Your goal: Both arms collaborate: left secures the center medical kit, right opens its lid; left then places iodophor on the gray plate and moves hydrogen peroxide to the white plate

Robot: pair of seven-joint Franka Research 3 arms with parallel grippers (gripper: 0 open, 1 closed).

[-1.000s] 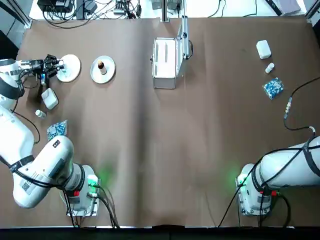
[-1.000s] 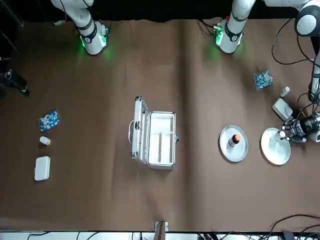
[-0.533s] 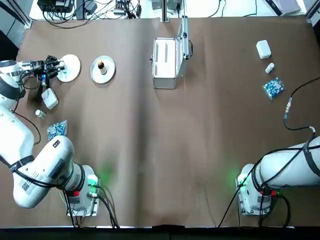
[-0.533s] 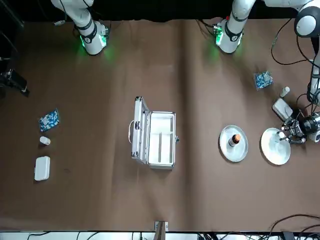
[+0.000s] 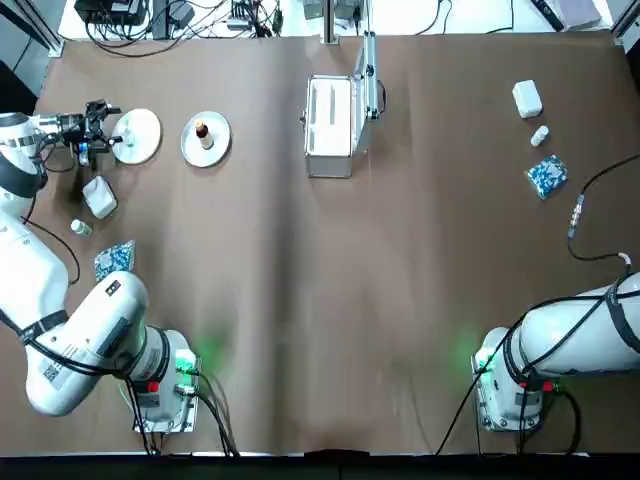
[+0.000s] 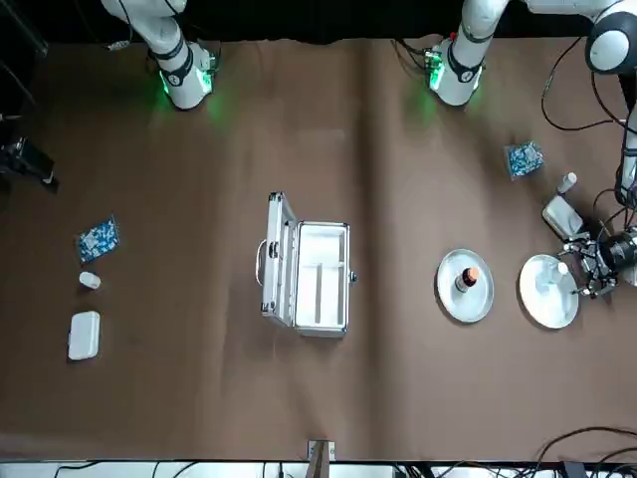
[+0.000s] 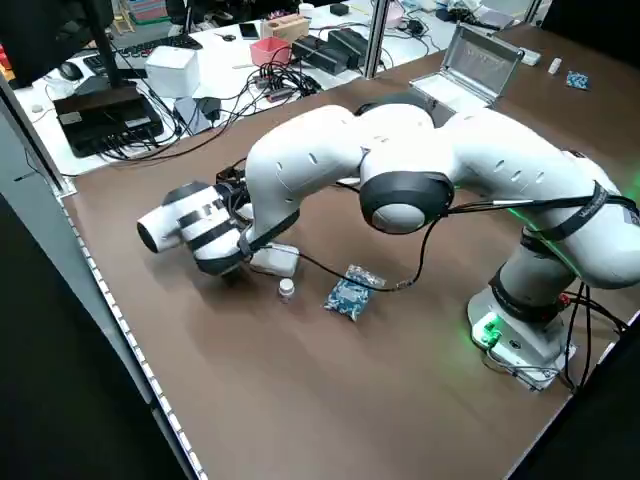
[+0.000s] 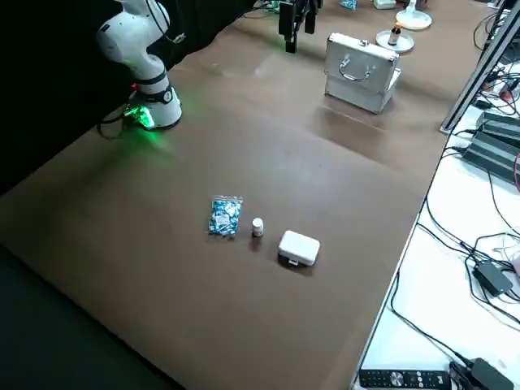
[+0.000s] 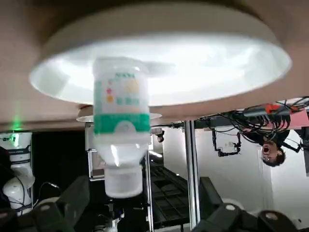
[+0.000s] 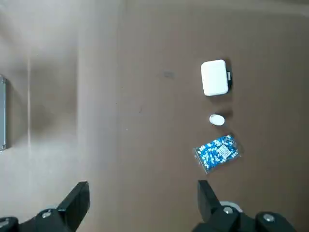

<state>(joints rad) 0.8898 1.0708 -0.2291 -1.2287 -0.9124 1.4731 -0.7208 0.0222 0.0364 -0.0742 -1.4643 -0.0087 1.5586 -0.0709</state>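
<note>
Brown table (image 5: 300, 300), far-left corner: hydrogen peroxide (image 9: 119, 125) upright on white plate (image 5: 139, 135), between released left gripper (image 5: 103, 130) fingers. Right gripper (image 10: 140, 203) spread, idle.

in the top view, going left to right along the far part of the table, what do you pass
left gripper → white plate → gray plate holding the iodophor → open medical kit → white box, with a small bottle and blue packet beside it.
</note>
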